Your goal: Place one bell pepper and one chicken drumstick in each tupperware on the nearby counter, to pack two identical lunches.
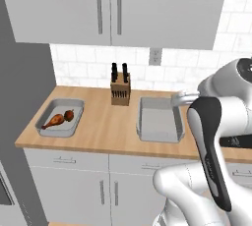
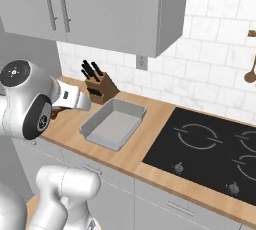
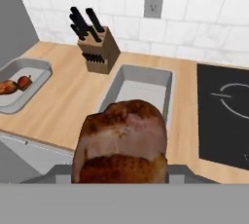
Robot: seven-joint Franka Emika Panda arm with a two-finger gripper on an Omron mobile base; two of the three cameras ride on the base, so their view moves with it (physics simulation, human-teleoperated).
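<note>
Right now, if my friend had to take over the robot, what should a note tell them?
Gripper: shut on a chicken drumstick, held in the air in front of the counter, short of the right tupperware.
Left tupperware: already holds one drumstick and a small reddish bell pepper, so it looks packed.
Right tupperware: nothing in it yet.
Left to do: put the held drumstick into the right tupperware, then fetch one more bell pepper for it.
Nearby: knife block between the tubs, stovetop further right.
</note>
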